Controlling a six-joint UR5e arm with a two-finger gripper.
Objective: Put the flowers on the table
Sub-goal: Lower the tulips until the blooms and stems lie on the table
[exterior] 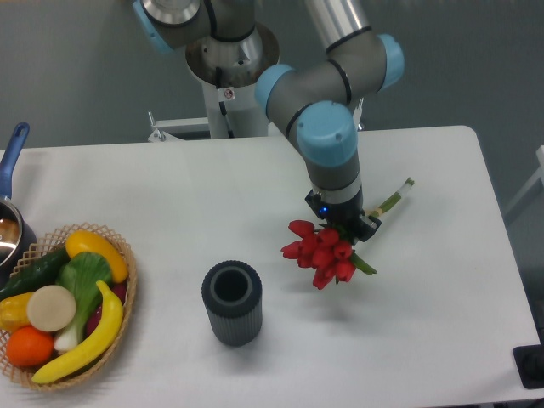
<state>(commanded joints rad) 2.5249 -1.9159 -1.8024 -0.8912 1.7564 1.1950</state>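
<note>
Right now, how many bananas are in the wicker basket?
1: a single banana lies along the right side of the wicker basket, curving from the middle down to the front rim. Other produce is piled there, so another could be hidden underneath.

A dark ribbed cylinder [231, 303] stands upright, open end up. Well to its left sits a wicker basket [119, 327] of fruit and vegetables, beside a blue-handled pot [10, 217].

The white table [170, 195] holds a dark ribbed cup [231, 303], a fruit basket [64, 314] and a pot [10, 223]
</note>
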